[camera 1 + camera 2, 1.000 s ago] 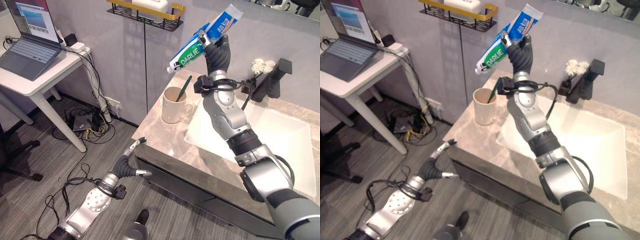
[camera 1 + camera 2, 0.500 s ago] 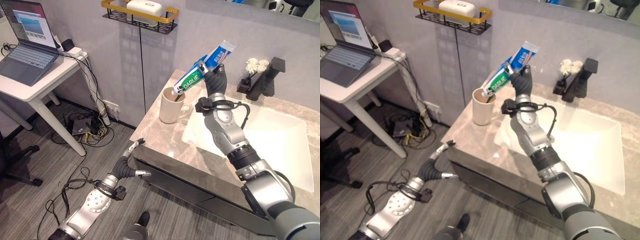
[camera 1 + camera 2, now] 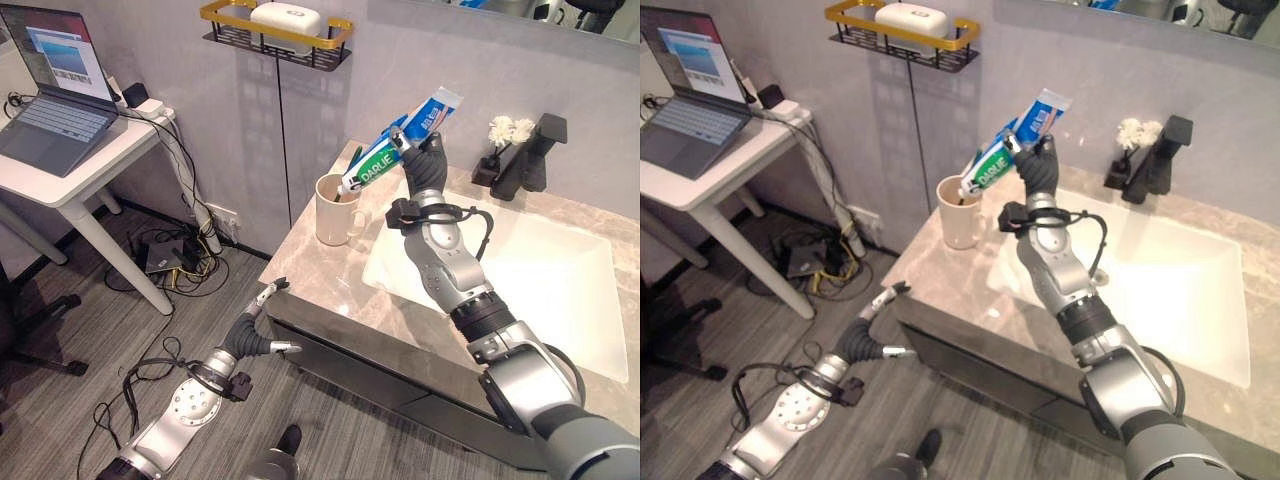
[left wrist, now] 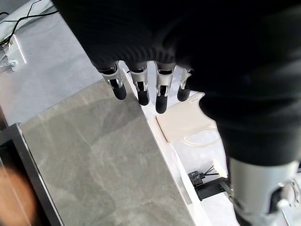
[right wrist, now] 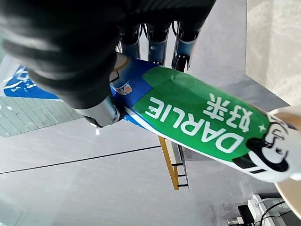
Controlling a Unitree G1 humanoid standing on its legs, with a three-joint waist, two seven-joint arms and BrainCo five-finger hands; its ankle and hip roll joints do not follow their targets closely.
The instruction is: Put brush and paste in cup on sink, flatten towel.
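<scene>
One toothpaste tube (image 3: 400,151) is clasped in the curled fingers of the right hand (image 3: 424,166), its cap end tilted down at the rim of the one cream mug (image 3: 332,209) on the marble counter (image 3: 312,262). One green toothbrush (image 3: 352,158) is seen standing in the mug. The tube has been lowered since a second ago. The left hand (image 3: 262,325) is held low beside the counter, fingers straight.

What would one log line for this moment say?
right hand: shut on toothpaste | toothpaste cap end over cup | left hand: open, low beside sink counter
</scene>
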